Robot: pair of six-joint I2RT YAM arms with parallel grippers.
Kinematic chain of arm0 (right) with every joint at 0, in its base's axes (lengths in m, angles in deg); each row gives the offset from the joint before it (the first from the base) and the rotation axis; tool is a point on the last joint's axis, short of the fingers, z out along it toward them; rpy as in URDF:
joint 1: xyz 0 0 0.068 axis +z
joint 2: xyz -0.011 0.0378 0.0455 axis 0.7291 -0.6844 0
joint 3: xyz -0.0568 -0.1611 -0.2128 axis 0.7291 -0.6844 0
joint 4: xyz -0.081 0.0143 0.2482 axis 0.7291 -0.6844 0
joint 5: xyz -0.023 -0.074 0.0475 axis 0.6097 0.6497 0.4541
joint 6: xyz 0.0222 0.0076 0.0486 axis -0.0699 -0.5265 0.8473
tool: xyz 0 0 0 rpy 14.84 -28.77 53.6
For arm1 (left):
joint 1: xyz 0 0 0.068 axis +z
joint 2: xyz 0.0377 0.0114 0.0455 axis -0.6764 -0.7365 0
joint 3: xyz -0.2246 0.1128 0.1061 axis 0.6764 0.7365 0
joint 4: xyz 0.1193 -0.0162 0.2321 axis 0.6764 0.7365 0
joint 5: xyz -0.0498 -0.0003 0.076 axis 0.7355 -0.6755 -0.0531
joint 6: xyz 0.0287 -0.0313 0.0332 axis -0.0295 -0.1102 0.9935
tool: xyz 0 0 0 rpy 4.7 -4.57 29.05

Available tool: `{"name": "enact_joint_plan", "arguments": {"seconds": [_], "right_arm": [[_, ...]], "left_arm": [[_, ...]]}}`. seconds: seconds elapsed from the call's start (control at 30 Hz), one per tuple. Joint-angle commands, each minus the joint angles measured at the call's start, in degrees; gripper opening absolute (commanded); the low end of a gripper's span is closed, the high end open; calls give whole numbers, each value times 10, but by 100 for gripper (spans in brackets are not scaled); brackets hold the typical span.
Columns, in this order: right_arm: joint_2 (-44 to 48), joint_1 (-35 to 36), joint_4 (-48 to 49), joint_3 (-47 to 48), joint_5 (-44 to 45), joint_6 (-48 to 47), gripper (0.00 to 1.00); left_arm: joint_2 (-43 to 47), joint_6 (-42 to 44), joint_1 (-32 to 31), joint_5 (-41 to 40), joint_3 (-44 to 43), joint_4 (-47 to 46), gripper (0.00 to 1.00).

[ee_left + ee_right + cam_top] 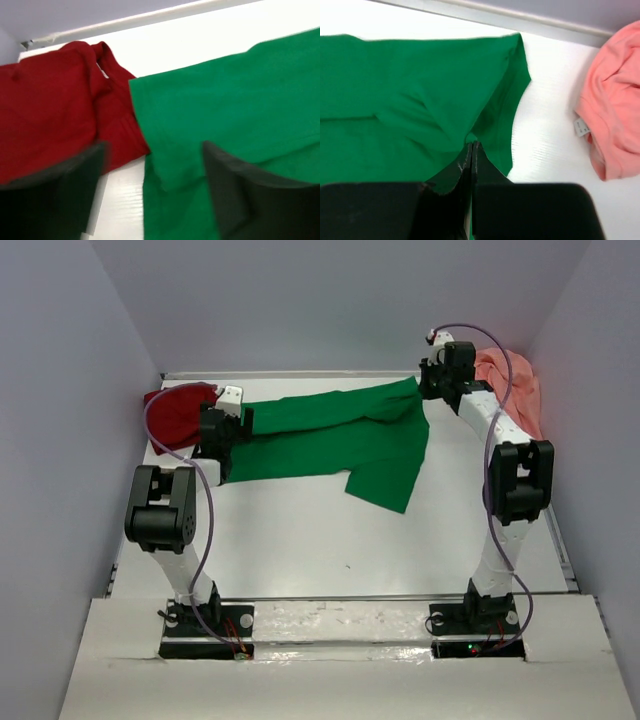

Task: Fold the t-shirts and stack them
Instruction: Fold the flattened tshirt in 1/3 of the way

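Note:
The bright green t-shirt (340, 435) lies spread across the back of the table. Its edge also shows in the left wrist view (225, 100). My left gripper (228, 440) is open over the shirt's left edge, which lies between the two fingers (240, 195). My right gripper (432, 388) is shut (471, 145) on a small fold of the green shirt (410, 100) near its right sleeve. The dark red t-shirt (180, 412) lies crumpled at the back left (50, 115). The salmon-pink t-shirt (512, 380) lies bunched at the back right (615, 110).
The white table (330, 540) is walled by grey panels at the back and both sides. A raised rim (300, 374) runs along its far edge. The arm bases stand on the near ledge (340, 625).

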Motion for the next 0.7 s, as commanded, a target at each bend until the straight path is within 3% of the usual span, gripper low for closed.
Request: {"name": "enact_joint_plan", "arguments": {"seconds": [0.0, 0.03, 0.13, 0.3, 0.47, 0.67], "right_arm": [[68, 2, 44, -34, -7, -17, 27], [87, 2, 44, -44, -14, -21, 44], [124, 2, 58, -86, -16, -21, 75], [141, 2, 41, -94, -8, -17, 81], [177, 2, 18, -129, -51, -9, 81], [165, 7, -73, -119, -113, 40, 80]], "left_arm": [[47, 24, 5, -23, 26, -51, 99], [51, 25, 5, -29, 37, -51, 99], [65, 27, 5, -18, 50, -75, 99], [62, 12, 7, -18, 20, -34, 99], [111, -5, 7, 48, 9, 24, 99], [87, -34, 7, 88, -108, 234, 99]]}}
